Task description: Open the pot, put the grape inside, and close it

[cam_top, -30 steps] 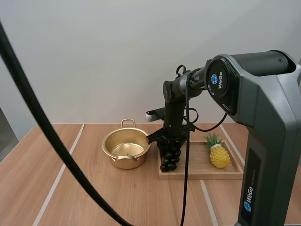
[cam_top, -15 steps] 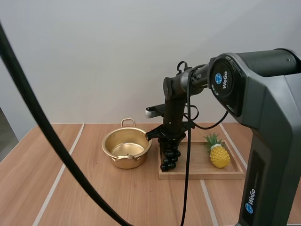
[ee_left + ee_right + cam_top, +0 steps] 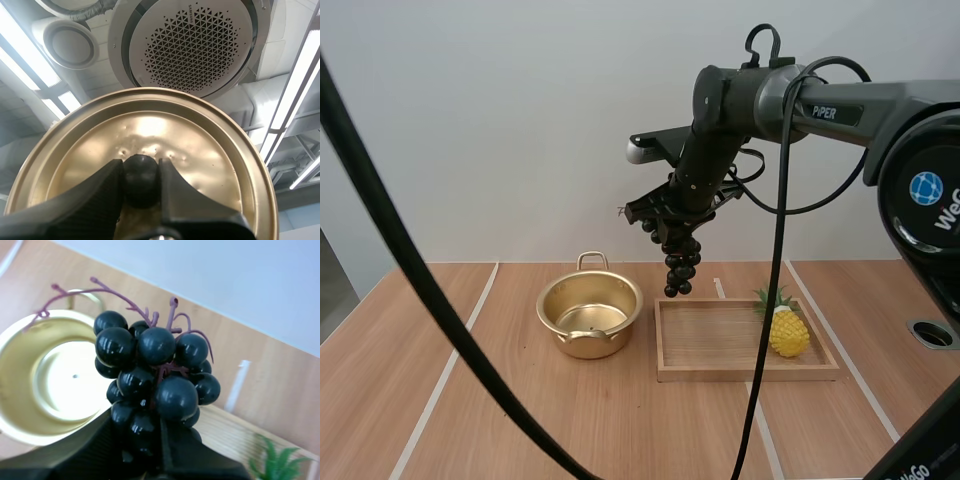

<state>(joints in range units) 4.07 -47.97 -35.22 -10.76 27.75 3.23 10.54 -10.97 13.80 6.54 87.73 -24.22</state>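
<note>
Right arm (image 3: 800,100) is up high, reaching out over the table (image 3: 520,420) with its wrist bent down, and the right hand (image 3: 670,228) hangs well above the wood. Its two black fingers are clamped on one bunch of grapes (image 3: 680,265), gripped near the top, dark berries dangling in the air with the purple stems sticking out. The bunch hangs over the left end of the wooden tray (image 3: 745,374), just to the right of the pot (image 3: 575,345). From the right wrist, the berries sit squeezed between the fingertips, with the pot's bright gold bottom showing below and beside them. One pot, gold, two handles, standing open on the table. One tray just beside it, with a single toy pineapple (image 3: 788,332) standing at its right end. Over on the other side, the left hand (image 3: 141,180) is turned upward, and its fingers (image 3: 95,195) pinch the black knob (image 3: 141,170) of the one gold lid (image 3: 200,145), a finger on either side of it. The lid's round face is toward the wrist.
</note>
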